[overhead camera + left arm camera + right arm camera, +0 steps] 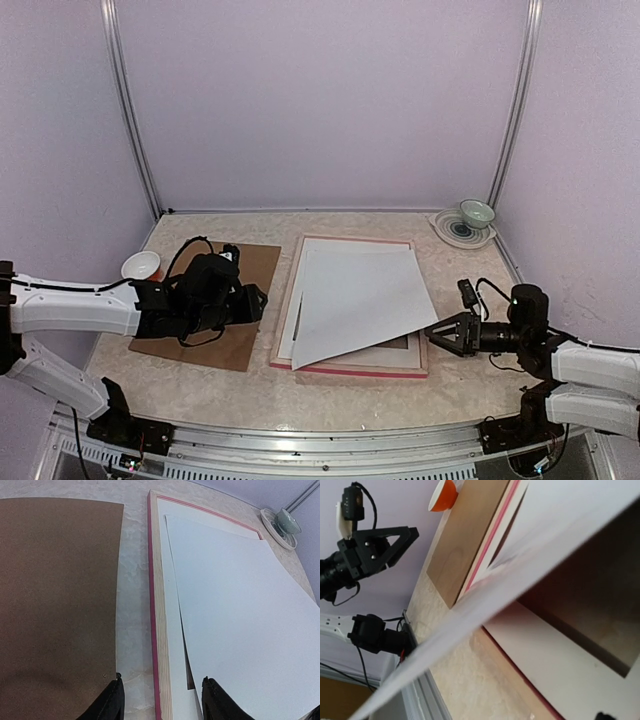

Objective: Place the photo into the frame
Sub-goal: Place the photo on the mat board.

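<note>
The frame (350, 369) lies back up in the middle of the table, pink at its edges (152, 605), with the white mat (402, 354) inside it. The photo (355, 295) shows its white back and slants over the frame. Its right corner is raised and its left part rests on the mat. My right gripper (437, 331) is open beside that raised corner. In the right wrist view the photo's edge (485, 615) crosses as a blurred band, dark red underneath. My left gripper (162, 705) is open and empty, low over the gap between the brown backing board (55, 595) and the frame's left edge.
The backing board (240, 300) lies left of the frame, under my left arm. A small orange bowl, white inside (141, 265), stands at the far left. A green cup (476, 213) on a plate (446, 229) stands at the back right. The enclosure walls stand close on three sides.
</note>
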Robot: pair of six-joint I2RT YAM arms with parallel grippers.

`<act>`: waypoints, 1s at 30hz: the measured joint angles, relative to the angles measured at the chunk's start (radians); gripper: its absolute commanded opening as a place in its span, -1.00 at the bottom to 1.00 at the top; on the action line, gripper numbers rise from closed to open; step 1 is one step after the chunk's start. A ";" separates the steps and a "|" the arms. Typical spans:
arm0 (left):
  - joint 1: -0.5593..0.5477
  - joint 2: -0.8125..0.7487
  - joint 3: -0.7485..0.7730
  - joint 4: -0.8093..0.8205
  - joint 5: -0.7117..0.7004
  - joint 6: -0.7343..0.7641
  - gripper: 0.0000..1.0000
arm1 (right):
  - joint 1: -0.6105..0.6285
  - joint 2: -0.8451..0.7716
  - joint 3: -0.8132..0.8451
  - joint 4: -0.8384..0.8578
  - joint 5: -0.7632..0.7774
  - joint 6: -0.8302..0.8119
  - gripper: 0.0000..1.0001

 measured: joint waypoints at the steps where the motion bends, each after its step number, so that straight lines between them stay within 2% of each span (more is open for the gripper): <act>1: 0.000 0.000 -0.002 0.001 0.000 -0.001 0.07 | -0.002 -0.005 -0.011 0.008 0.000 0.012 0.98; 13: 0.000 -0.001 -0.011 0.006 0.000 -0.011 0.06 | -0.015 -0.024 -0.039 0.005 0.035 0.048 0.98; 18: 0.000 -0.010 -0.025 0.007 0.000 -0.013 0.06 | -0.026 -0.113 -0.053 -0.050 0.068 0.061 0.98; 22: -0.001 -0.011 -0.029 0.008 0.000 -0.014 0.06 | -0.032 -0.177 -0.044 -0.166 0.124 0.060 0.98; 30: -0.004 -0.016 -0.029 0.008 0.000 -0.014 0.06 | -0.034 -0.353 0.062 -0.528 0.285 0.031 0.97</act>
